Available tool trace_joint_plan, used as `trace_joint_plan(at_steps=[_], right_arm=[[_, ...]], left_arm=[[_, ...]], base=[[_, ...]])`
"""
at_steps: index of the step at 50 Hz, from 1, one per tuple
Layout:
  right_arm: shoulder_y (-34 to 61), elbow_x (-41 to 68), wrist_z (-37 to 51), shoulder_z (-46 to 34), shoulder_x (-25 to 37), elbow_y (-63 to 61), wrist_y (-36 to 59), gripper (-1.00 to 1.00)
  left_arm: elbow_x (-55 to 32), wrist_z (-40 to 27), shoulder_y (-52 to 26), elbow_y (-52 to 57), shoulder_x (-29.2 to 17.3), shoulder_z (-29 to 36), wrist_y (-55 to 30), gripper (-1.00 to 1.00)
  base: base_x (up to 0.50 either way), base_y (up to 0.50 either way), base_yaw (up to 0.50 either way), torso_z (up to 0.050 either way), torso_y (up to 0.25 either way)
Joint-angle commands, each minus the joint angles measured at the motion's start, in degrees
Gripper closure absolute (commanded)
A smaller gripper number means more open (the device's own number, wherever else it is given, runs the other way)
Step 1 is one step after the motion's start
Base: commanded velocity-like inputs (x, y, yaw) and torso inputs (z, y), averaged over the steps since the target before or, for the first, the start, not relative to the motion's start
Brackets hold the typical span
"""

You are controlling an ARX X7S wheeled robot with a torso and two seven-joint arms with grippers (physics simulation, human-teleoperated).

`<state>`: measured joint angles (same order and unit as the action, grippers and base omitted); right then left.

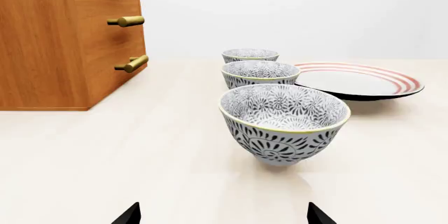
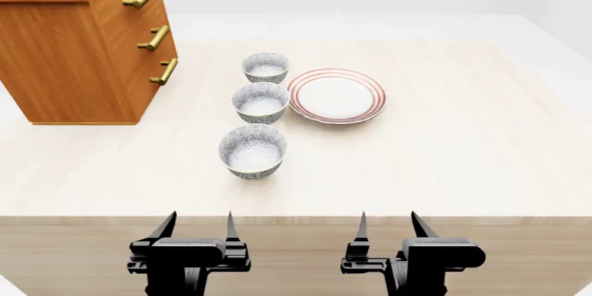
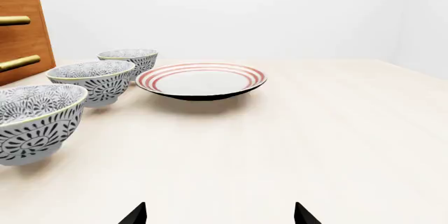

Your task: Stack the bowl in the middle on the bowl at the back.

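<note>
The middle bowl [image 2: 260, 102] stands upright on the worktop [image 2: 444, 150], second in a row of three speckled bowls running from the near edge toward the far edge, left of centre. The back bowl [image 2: 265, 67] stands just behind it, closest to the far edge; the two are near each other but apart. The front bowl [image 2: 252, 151] stands nearest your grippers, with a wider gap to the middle one. All three are upright, and nothing shows inside them.

A red-ringed plate [image 2: 336, 95] lies flat just to the right of the middle bowl; whether rim touches rim cannot be told. A wooden drawer chest [image 2: 79, 39] with brass handles occupies the far left corner, drawers facing the bowls.

Your left gripper [image 2: 197, 230] hangs at the near edge of the worktop, jaws apart, gripping nothing, in line with the front bowl. Your right gripper [image 2: 389, 230] hangs at the same edge further right, jaws likewise apart and empty. Both are well apart from every bowl. In the left wrist view the three bowls line up directly ahead of the fingertips.
</note>
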<state>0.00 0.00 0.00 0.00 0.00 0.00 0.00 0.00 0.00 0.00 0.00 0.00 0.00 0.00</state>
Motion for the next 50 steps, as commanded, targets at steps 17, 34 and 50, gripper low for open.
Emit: trace_joint_plan(at_steps=[17,34,50], right_arm=[[0.2,1.0,6.3,-4.6,3.3,-0.8,3.1,-1.00],[4.0,0.9,8.2,-6.3,4.7,-0.9,11.1,-1.00],[11.5,6.9,7.1,-5.3,8.1,-16.8,36.6,-1.00]], left_arm=[[-3.0,-4.5,-1.4,-0.8,-3.1,3.2,-2.4,-1.00],[-5.7,-3.5,-3.0,0.2,-5.1,5.4,-2.3,-1.00],[-10.6,-1.4,-17.1,6.2,-8.0,7.4,-23.5,-1.00]], base=[[0.00,0.12,0.00,0.000,0.000],[0.00,0.42,0.00,0.011,0.000],[0.00,0.00,0.00,0.050,0.000]])
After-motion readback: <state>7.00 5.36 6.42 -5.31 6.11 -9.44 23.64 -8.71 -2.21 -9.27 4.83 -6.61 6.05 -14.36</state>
